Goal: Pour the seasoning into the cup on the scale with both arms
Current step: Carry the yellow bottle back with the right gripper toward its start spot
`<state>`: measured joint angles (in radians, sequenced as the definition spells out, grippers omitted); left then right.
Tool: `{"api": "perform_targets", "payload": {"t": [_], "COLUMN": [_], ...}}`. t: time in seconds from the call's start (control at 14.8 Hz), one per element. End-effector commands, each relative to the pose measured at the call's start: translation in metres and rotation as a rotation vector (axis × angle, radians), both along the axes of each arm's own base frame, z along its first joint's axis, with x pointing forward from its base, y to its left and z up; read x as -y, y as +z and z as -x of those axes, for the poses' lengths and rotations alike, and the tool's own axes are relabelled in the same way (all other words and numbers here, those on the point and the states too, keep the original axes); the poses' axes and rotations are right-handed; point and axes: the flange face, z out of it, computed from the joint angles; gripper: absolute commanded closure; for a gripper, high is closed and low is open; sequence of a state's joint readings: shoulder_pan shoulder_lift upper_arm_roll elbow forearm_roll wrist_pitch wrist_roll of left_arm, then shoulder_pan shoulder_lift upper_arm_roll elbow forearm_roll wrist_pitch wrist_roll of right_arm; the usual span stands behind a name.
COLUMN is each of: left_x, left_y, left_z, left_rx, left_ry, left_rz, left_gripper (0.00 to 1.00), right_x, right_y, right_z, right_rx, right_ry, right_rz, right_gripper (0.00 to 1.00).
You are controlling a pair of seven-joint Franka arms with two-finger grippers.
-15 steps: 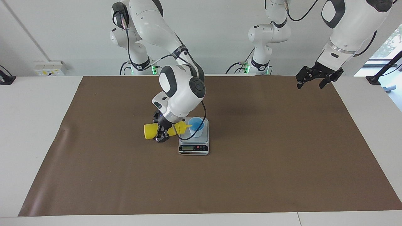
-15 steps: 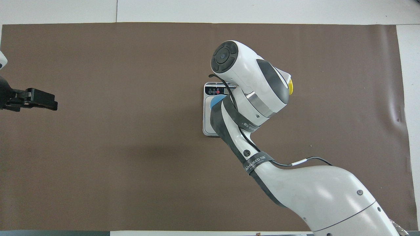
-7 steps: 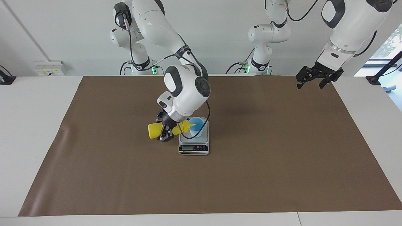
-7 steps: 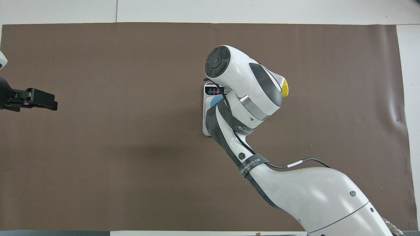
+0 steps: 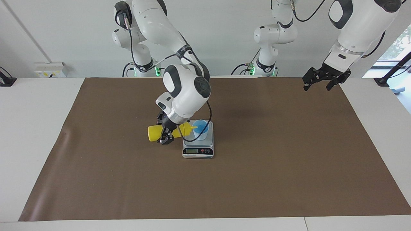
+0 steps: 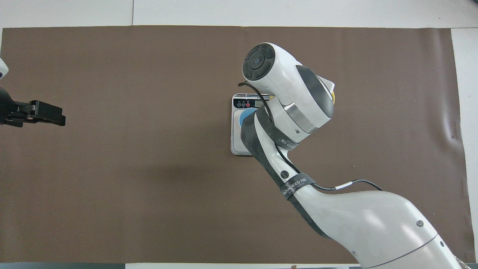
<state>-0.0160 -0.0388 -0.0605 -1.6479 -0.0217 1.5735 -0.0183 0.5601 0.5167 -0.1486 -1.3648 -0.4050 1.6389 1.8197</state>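
Note:
The silver scale [image 5: 209,138] stands in the middle of the brown mat, with the light-blue cup [image 5: 201,129] on its platform. My right gripper [image 5: 165,140] is shut on the yellow seasoning bottle [image 5: 153,133] and holds it lying sideways well above the mat, beside the scale toward the right arm's end. Its nozzle reaches the cup's rim. In the overhead view the right arm hides most of it: only part of the scale [image 6: 237,144], a bit of the cup [image 6: 246,115] and a sliver of the bottle [image 6: 332,98] show. My left gripper [image 5: 317,86] waits open and empty, raised over the mat's edge at the left arm's end [image 6: 59,116].
A brown mat [image 5: 273,166] covers most of the white table. A white socket box [image 5: 49,69] sits at the wall near the right arm's end. A black stand [image 5: 390,77] is off the table's left-arm end.
The right gripper carried the bottle's nozzle farther over the cup, then drew it back to the cup's rim. The left arm has not moved.

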Motion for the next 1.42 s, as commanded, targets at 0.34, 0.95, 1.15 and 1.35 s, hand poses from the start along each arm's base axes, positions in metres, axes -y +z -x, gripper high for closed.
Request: {"api": "perform_targets", "payload": {"t": [0.34,0.95,1.15,1.35], "left_x": [-0.002,-0.002,-0.002,-0.002], "left_y": [0.003,0.003,0.003,0.003], "left_z": [0.007,0.007,0.007,0.007], "left_rx": [-0.003,-0.003,-0.003,-0.003], "left_ry": [-0.003,-0.003,-0.003,-0.003], "left_rz": [0.012,0.012,0.012,0.012], "left_gripper": [0.0,0.0,0.0,0.0], "right_x": [0.17,0.383,0.416,0.439], "right_y": [0.095,0.018,-0.021,-0.086], "right_z": [-0.005,0.067,0.087,0.087], "right_rx": [-0.088,0.078,0.139,0.149], "right_ry": [-0.072,-0.253,-0.323,-0.347], "right_rz": [-0.493,-1.203,-1.345,-1.551], "right_gripper": [1.0,1.0,1.0,1.0]}}
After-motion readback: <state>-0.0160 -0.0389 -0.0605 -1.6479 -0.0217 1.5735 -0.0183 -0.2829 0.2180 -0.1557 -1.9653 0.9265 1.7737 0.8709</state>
